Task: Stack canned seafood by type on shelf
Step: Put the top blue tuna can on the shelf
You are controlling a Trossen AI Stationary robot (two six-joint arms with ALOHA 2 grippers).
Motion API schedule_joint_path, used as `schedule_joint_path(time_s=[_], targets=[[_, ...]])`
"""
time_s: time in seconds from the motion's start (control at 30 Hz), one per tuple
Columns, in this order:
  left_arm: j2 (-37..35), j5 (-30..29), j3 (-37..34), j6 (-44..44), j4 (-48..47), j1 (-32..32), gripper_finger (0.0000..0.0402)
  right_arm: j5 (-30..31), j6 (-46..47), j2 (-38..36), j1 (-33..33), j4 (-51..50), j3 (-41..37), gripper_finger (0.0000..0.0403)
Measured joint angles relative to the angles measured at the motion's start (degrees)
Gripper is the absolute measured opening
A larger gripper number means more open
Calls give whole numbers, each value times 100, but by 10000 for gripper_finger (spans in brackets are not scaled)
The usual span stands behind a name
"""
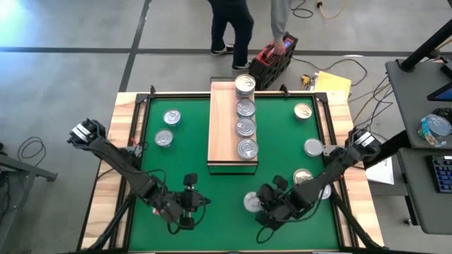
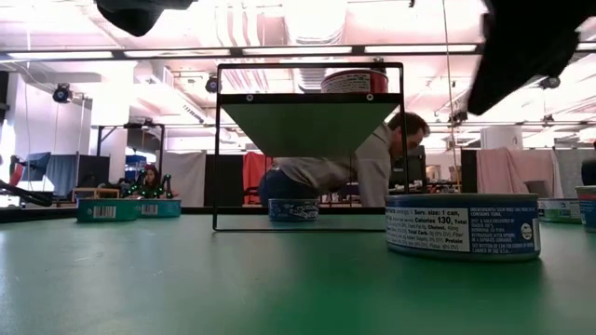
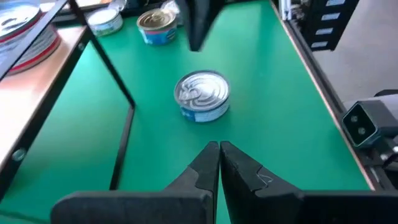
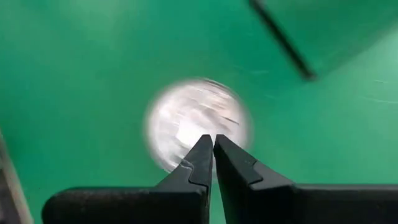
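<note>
The light-wood shelf [image 1: 224,130] stands mid-table and carries a row of silver-lidded tins [image 1: 245,108]; the farthest is a stack [image 1: 245,86]. A silver-lidded tin [image 1: 252,202] sits flat on the green mat near the near edge. My right gripper [image 4: 213,138] is shut and hangs above this tin [image 4: 196,121], apart from it; the low view shows a clear gap over the tin [image 2: 463,225]. My left gripper [image 3: 219,145] is shut and points at the same tin [image 3: 202,94] from the table's left, a short way off.
More tins lie on the mat: two on the left [image 1: 171,117] [image 1: 164,138], and several on the right, among them a gold-lidded one [image 1: 303,111] and a silver one [image 1: 313,147]. A person bends over a red crate [image 1: 272,60] beyond the far edge. A wooden border [image 1: 127,141] surrounds the mat.
</note>
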Motion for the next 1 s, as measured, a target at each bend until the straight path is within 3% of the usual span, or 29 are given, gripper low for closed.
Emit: schedule_joint_path(time_s=[0.13,0.23,0.4,0.57,0.77,1.0], targets=[[226,-141,81,-15,119,-25,0,100,551,-139,95,-1075,-169,12],[413,-192,289,-30,146,-52,0,222,873,-171,207,-1192,-505,12],[878,-203,838,39,-56,-83,0,159,930,-168,321,24,-1225,12],[1389,-200,1521,26,-856,-92,0,10,688,-165,343,1311,-1791,12],[1852,-240,2112,22,-1280,-92,0,41,400,-165,354,2117,-2030,12],[1993,-298,2208,-261,-1288,-87,0,222,26,-161,354,2451,-2035,12]])
